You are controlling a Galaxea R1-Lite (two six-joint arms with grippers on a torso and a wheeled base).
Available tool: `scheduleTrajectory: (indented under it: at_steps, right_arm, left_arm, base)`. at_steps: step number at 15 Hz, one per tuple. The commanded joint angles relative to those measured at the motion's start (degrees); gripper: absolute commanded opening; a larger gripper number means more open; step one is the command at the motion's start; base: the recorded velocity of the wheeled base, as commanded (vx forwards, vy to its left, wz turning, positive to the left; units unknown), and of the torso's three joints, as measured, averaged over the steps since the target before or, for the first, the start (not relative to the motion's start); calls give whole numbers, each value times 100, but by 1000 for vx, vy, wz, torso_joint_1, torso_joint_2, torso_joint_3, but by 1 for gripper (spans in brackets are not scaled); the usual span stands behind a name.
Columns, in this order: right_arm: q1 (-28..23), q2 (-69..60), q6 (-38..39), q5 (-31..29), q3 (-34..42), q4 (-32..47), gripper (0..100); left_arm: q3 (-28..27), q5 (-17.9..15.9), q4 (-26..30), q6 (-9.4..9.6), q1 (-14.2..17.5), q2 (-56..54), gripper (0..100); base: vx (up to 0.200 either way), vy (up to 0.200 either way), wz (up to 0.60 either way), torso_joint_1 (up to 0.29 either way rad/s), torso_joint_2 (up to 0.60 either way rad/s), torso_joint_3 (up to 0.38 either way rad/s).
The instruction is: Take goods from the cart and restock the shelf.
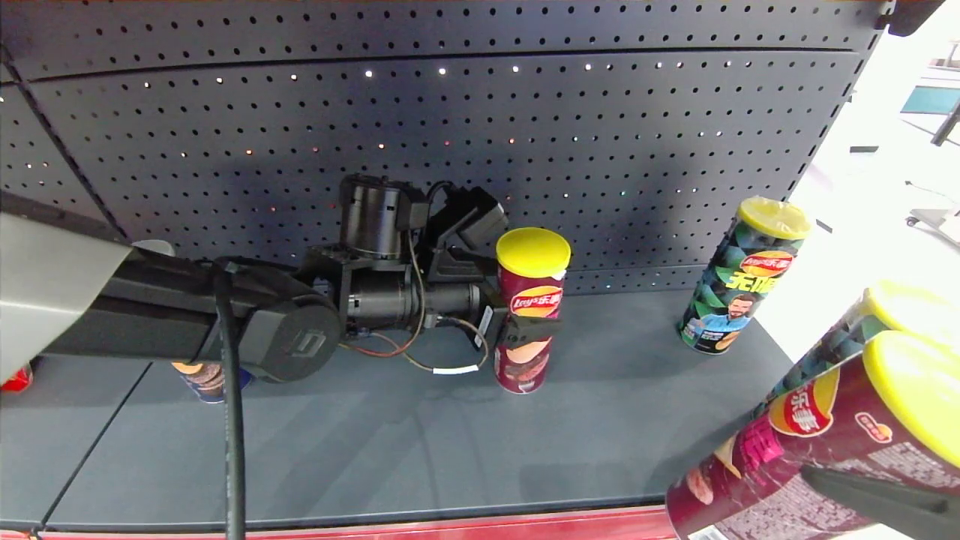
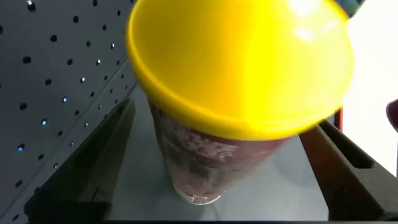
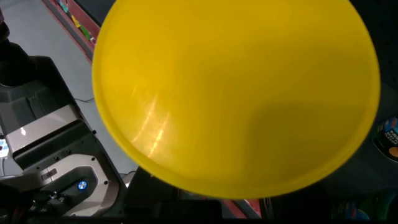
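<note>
Dark grey pegboard [image 1: 525, 112] is seen behind a grey shelf [image 1: 375, 435], on which a maroon chip can [image 1: 534, 296] with a yellow lid stands upright near the back, well apart from a green can [image 1: 739, 285] standing towards the right end. The maroon chip can is bracketed by the left gripper [image 1: 525, 334], which is spread, with a strip of shelf visible between the can and each finger [image 2: 93, 162]. A second maroon can [image 1: 825, 442] is clasped, tilted, by the right gripper [image 1: 870, 491] off the shelf's front right corner, just beside another tilted green can [image 1: 847, 337].
</note>
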Motion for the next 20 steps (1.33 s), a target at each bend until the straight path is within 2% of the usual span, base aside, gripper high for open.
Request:
scheduleTrajectory:
  at_steps: [1, 2, 3, 5, 11, 15, 20]
  right_arm:
    - [-39, -13, -1, 3, 8, 0, 0]
    - [-39, -39, -1, 3, 8, 18, 0]
    - [-39, -48, -1, 3, 26, 27, 0]
    - [-39, -83, -1, 12, 44, 36, 0]
    - [-39, -74, 7, 21, 52, 44, 0]
    - [-39, -74, 7, 21, 52, 44, 0]
    - [-39, -48, 7, 38, 35, 44, 0]
  left_arm:
    - [-88, -8, -19, 6, -2, 114, 100]
    - [-141, -8, -28, 6, -11, 158, 100]
    - [-185, -8, -81, 6, -2, 237, 0]
    - [-185, -8, -274, -3, -11, 325, 0]
    - [61, -157, -300, -46, -81, 97, 0]
    - [685, -465, -283, -73, -64, -615, 0]
    - [1467, -676, -406, -29, -275, -1072, 0]
  base:
    - [0, 0, 0, 0, 0, 0]
    - [0, 0, 0, 0, 0, 0]
    - [0, 0, 0, 0, 0, 0]
    - [0, 0, 0, 0, 0, 0]
    - [0, 0, 0, 0, 0, 0]
    - [0, 0, 0, 0, 0, 0]
    - [0, 0, 0, 0, 0, 0]
